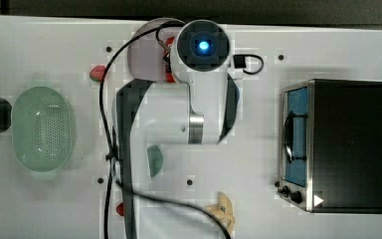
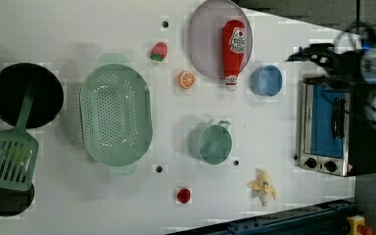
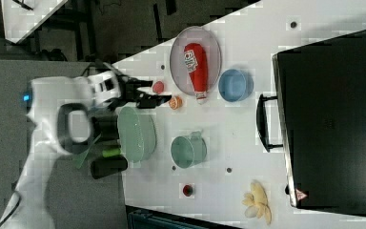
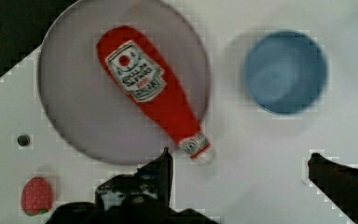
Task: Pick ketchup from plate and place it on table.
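The ketchup (image 4: pixel 151 95) lies flat on the plate (image 4: pixel 70 109), its fat red body across the plate's middle and its white cap end poking out over the plate's rim above the bare table (image 4: pixel 242 177). The plate sits near one long edge of the table, with a blue dish (image 4: pixel 284 71) just beside it and a strawberry (image 4: pixel 36 195) on the table near its other side.

The end effector (image 4: pixel 237 163) hangs above the table just off the plate's rim, fingers spread wide and holding nothing. In the wrist view one finger tip is close to the bottle's cap and the other is well apart, toward the blue dish. In the right view the arm stands high over the scene, so the step in hand appears to be the approach to the bottle, with the grasp not yet made.

To do it well, the end effector likely needs to shift over the plate until the bottle's body, about at the label (image 4: pixel 135 70), lies between the fingers. The wrist should probably turn so the fingers close across the bottle's width, not along its length. Gripping the narrow neck risks the heavy end swinging down. The descent should stop short of pressing on the plate, since a finger catching the rim could tip or drag it. A straight lift would then clear the rim and keep away from the blue dish.
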You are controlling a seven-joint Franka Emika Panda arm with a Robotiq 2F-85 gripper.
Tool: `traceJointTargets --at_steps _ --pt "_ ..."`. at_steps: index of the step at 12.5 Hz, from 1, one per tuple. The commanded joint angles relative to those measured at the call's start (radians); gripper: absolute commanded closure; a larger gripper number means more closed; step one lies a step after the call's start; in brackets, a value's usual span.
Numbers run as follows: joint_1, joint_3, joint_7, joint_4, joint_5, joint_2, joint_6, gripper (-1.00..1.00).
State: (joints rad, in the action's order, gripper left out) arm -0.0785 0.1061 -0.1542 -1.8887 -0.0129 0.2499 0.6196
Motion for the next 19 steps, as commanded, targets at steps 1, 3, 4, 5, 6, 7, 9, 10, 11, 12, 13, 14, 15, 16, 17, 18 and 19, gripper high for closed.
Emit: traceJointTargets --at_steps 1,3,4,5,6,7,9,10,11,12,13,14,15,16,17,18,19 --pt "0.026 0.006 -0.256 0.009 -0.011 0.074 0.127 -1.00" --pt "0.031 0.006 -0.383 0.024 -0.009 0.154 0.214 -1.00" --pt "0.034 0.006 -0.427 0.040 -0.006 0.196 0.242 -1.00" --pt "0.035 0.006 -0.454 0.065 -0.002 0.237 0.257 -1.00" --pt "0.037 0.006 -0.460 0.095 0.000 0.278 0.259 -1.00" --pt "0.038 0.006 -0.461 0.124 0.001 0.315 0.260 -1.00" --pt "0.042 0.005 -0.461 0.170 0.005 0.378 0.260 -1.00" --pt "0.042 0.004 -0.462 0.184 0.020 0.404 0.260 -1.00" --pt "0.042 0.004 -0.462 0.189 0.048 0.423 0.260 -1.00" --pt "0.042 0.002 -0.462 0.193 0.081 0.439 0.266 -1.00" --pt "0.042 0.000 -0.462 0.194 0.105 0.450 0.277 -1.00" --pt "0.042 0.002 -0.462 0.194 0.106 0.459 0.296 -1.00" --pt "0.043 0.003 -0.462 0.193 0.106 0.467 0.322 -1.00" --pt "0.044 0.003 -0.462 0.193 0.106 0.477 0.344 -1.00" --pt "0.045 0.003 -0.462 0.194 0.106 0.488 0.360 -1.00" --pt "0.045 0.001 -0.462 0.195 0.106 0.499 0.376 -1.00" --pt "0.045 0.000 -0.462 0.195 0.106 0.512 0.396 -1.00"
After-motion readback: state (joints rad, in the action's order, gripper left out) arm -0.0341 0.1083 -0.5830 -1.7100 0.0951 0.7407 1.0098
